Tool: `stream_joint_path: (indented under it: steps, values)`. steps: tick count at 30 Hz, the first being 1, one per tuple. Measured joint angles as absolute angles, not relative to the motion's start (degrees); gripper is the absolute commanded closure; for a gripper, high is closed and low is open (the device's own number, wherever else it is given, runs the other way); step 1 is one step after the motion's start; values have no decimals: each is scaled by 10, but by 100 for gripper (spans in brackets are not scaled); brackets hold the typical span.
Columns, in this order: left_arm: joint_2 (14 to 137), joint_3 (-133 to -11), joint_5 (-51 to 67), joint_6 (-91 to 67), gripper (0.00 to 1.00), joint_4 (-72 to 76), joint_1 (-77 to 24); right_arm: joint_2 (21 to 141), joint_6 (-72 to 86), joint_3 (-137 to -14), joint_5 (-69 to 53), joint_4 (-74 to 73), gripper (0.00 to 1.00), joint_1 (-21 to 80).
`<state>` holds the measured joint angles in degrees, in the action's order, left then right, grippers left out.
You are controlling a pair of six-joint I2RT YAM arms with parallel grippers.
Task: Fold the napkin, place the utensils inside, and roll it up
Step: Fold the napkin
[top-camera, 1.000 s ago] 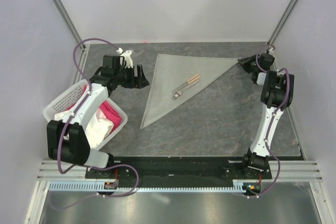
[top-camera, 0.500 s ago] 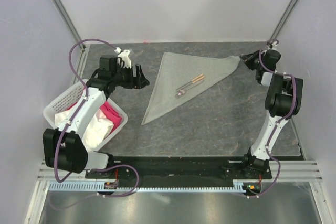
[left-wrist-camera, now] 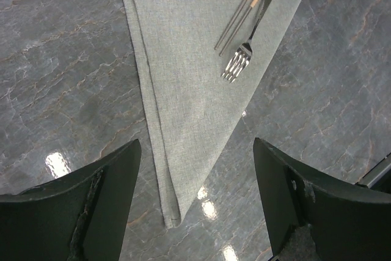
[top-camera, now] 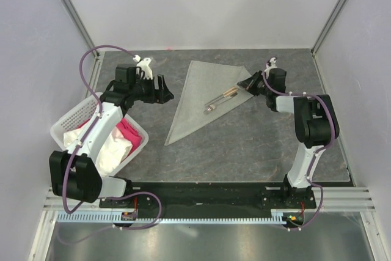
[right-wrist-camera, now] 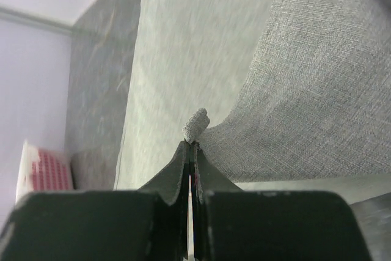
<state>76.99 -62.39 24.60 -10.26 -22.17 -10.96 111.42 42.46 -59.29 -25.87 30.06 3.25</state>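
Observation:
The grey-green napkin (top-camera: 195, 96) lies folded into a triangle on the table; it also shows in the left wrist view (left-wrist-camera: 183, 77) and the right wrist view (right-wrist-camera: 317, 77). The utensils (top-camera: 219, 99), a fork and wood-handled sticks, lie on it, also seen in the left wrist view (left-wrist-camera: 247, 19). My right gripper (top-camera: 248, 84) is shut on the napkin's right corner (right-wrist-camera: 196, 124) and holds it lifted over the cloth, close to the utensils' handles. My left gripper (top-camera: 166, 90) is open and empty, left of the napkin, above its near tip (left-wrist-camera: 171, 215).
A white basket (top-camera: 67, 120) with a pink cloth (top-camera: 129, 134) and a white cloth (top-camera: 113, 151) stands at the left edge. Grey walls close the table at the back and sides.
My right gripper has pulled the napkin's right corner leftward from the far right of the table toward the utensils, folding it over. The left arm shifted slightly and then stayed still.

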Motion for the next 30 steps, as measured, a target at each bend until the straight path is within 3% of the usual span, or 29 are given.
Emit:
stream_joint_path:
  steps: [30]
  values:
    - [753, -624, 246, -103, 19, -222, -110, 1096, 487, -549, -261, 357, 100, 194]
